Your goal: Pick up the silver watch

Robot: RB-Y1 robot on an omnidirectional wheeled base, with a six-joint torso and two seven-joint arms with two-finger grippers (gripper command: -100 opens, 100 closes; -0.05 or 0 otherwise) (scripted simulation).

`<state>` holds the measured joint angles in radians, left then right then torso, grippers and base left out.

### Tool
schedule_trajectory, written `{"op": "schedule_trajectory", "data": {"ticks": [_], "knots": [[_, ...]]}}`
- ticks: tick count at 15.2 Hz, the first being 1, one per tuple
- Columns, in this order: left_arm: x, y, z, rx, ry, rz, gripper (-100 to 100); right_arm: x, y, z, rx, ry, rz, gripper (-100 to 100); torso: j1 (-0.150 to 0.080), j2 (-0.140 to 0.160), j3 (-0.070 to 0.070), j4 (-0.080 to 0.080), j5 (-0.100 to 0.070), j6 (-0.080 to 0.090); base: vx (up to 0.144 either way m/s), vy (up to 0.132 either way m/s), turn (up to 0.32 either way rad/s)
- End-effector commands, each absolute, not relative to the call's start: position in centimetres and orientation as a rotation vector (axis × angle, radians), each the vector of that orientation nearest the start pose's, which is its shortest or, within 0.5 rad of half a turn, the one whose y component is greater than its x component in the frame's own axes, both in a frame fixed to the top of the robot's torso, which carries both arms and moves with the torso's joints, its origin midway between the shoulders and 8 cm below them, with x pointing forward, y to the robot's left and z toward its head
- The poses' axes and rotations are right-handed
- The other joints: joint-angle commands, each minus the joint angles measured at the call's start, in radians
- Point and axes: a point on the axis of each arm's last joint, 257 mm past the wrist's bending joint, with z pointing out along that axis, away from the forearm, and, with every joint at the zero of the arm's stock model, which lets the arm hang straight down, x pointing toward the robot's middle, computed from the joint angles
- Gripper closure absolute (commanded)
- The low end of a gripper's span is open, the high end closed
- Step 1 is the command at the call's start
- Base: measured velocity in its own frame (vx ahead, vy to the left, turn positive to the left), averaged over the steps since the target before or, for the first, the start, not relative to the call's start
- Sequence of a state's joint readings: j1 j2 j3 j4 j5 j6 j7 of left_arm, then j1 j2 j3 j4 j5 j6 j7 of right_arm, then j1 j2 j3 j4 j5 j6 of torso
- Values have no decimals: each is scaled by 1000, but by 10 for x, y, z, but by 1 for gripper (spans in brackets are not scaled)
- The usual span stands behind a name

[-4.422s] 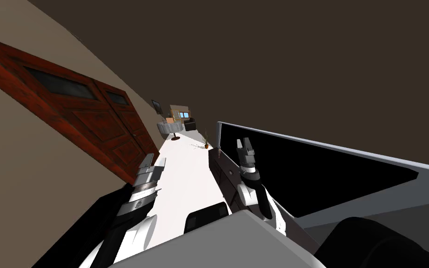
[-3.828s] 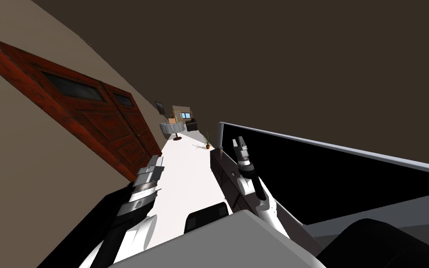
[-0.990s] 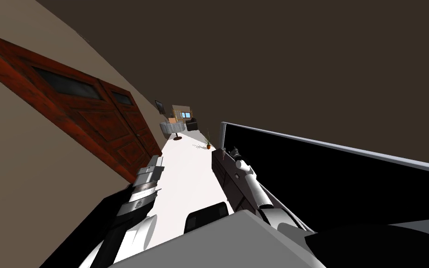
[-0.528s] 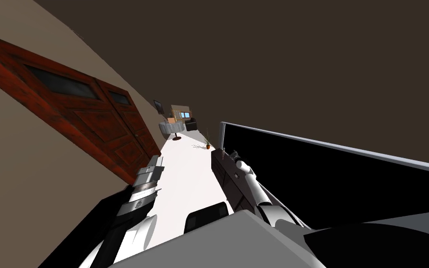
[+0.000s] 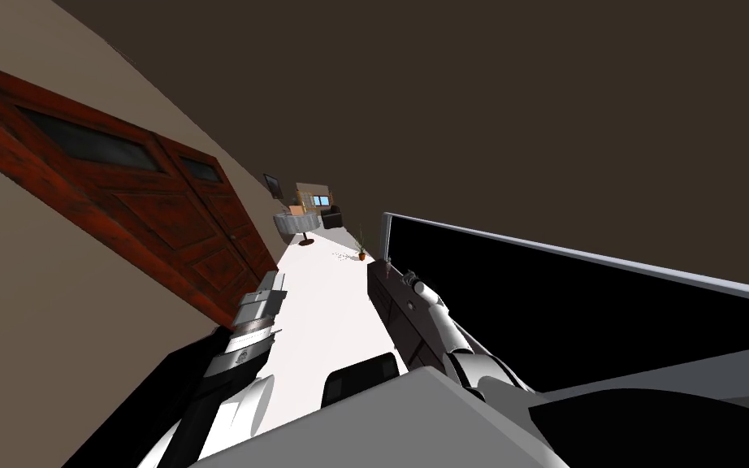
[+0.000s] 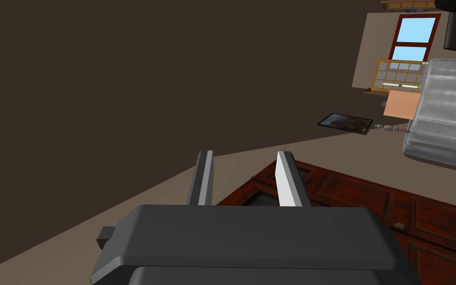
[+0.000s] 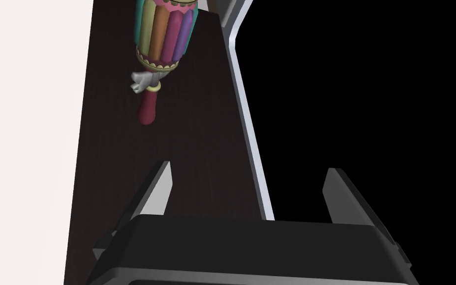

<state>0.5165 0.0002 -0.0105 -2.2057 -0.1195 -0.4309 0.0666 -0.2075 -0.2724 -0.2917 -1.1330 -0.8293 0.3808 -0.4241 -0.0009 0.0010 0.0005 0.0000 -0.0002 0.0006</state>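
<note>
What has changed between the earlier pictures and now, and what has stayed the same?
The right gripper came down from its raised pose and reached forward along the dark cabinet top, towards the multicoloured striped object with a small silver piece at its red stem. It is open and holds nothing. The left gripper stayed where it was, near the red-brown door.

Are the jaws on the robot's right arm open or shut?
Open. In the right wrist view its two fingers stand wide apart, nothing held between them, above the dark cabinet top.
</note>
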Motion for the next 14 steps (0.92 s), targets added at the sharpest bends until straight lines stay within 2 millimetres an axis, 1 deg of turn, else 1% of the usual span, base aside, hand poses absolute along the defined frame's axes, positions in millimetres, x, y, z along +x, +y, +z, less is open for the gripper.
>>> {"op": "schedule_trajectory", "data": {"ticks": [1, 2, 3, 4, 5, 6, 7, 8, 9, 10, 11, 12, 13, 14], "knots": [[368, 271, -30, -741, 773, -1253, 0, 546, -396, -373, -2879, -524, -1691, -100, 0, 0, 0, 0, 0, 0, -8, -7, -21], [368, 271, -30, -741, 773, -1253, 0, 544, -396, -376, -2883, -522, -1682, -100, 0, 0, 0, 0, 0, 0, -5, -4, 0], [368, 271, -30, -741, 773, -1253, 0, 540, -395, -385, -2866, -454, -1615, -100, 0, 0, 0, 0, 0, 0, -6, -7, -34], [368, 271, -30, -741, 773, -1253, 0, 534, -396, -397, -2881, -443, -1577, -100, 0, 0, 0, 0, 0, 0, -9, -10, -42], [368, 271, -30, -741, 773, -1253, 0, 529, -397, -405, -2868, -371, -1523, -100, 0, 0, 0, 0, 0, 0, -14, -13, -61], [368, 271, -30, -741, 773, -1253, 0, 523, -396, -416, -2876, -365, -1480, -100, 0, 0, 0, 0, 0, 0, -16, -14, -52], [368, 271, -30, -741, 773, -1253, 0, 522, -396, -416, -2876, -366, -1478, -100, 0, 0, 0, 0, 0, 0, -11, -10, -17], [368, 271, -30, -741, 773, -1253, 0, 511, -397, -432, -2870, -289, -1395, -100, 0, 0, 0, 0, 0, 0, -13, -13, -46], [368, 271, -30, -741, 773, -1253, 0, 510, -395, -434, -2868, -294, -1385, -100, 0, 0, 0, 0, 0, 0, -13, -14, -50], [368, 271, -30, -741, 773, -1253, 0, 499, -397, -448, -2860, -220, -1311, -100, 0, 0, 0, 0, 0, 0, -16, -16, -48], [368, 271, -30, -741, 773, -1253, 0, 498, -395, -449, -2857, -225, -1300, -100, -1, 0, 0, 0, 0, 0, -16, -16, -42], [368, 271, -30, -741, 773, -1253, 0, 489, -397, -458, -2845, -161, -1245, -100, 0, 0, 0, 0, 0, 0, -18, -14, -58], [368, 271, -30, -741, 773, -1253, 0, 485, -395, -462, -2845, -161, -1221, -100, -1, 1, 0, 0, 0, 0, -17, -13, -47], [368, 271, -30, -741, 773, -1253, 0, 474, -395, -474, -2833, -98, -1157, -100, 0, 1, 0, 0, 0, 0, -14, -15, -44]]}}
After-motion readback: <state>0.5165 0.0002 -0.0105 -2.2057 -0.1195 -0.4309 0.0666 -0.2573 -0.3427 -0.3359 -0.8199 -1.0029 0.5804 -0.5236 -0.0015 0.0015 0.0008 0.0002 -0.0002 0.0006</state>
